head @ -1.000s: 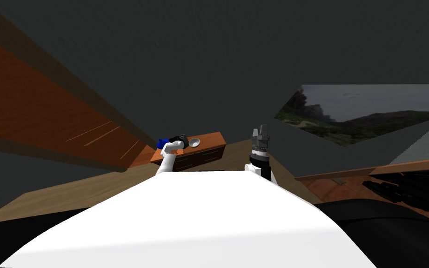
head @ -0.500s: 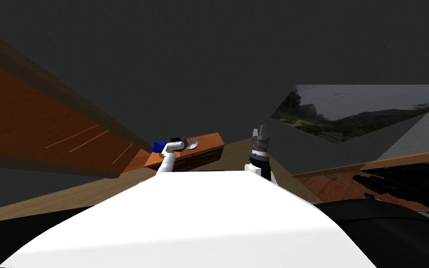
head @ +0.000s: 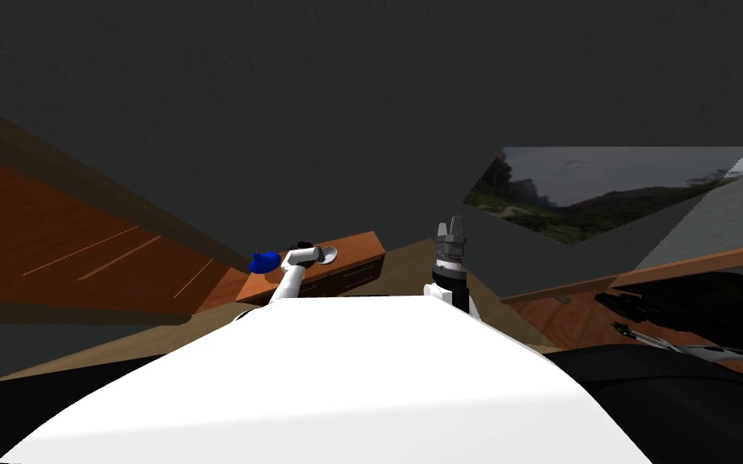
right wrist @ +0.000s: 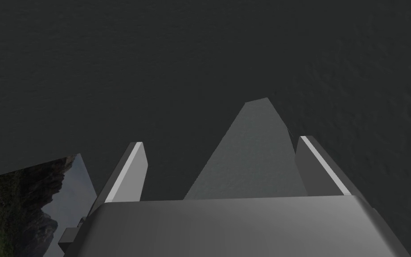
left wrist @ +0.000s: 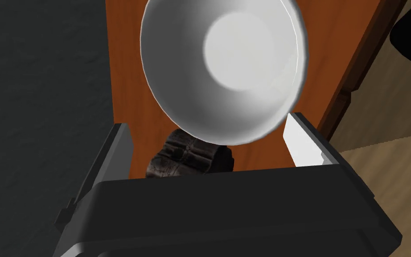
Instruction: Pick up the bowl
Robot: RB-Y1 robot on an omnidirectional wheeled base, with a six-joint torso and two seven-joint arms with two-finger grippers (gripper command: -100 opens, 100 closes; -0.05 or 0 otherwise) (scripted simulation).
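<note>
Bowl (left wrist: pixel 227 67), white, on orange-brown counter (left wrist: pixel 124 67); near rim between wide-spread fingers of left gripper (left wrist: pixel 207 121). Dark ribbed object (left wrist: pixel 187 154) between fingers, under rim. Right gripper (right wrist: pixel 220 145) fingers likewise wide apart.

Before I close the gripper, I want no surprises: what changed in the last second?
My head camera turned, shifting the view. The left gripper moved across the brown cabinet, away from the blue object and up to the white bowl, open, holding nothing. The right gripper stayed raised and open; bowl unmoved.

A plain white bowl (left wrist: pixel 224 67) sits upright on the orange-brown cabinet top (left wrist: pixel 124 67).
</note>
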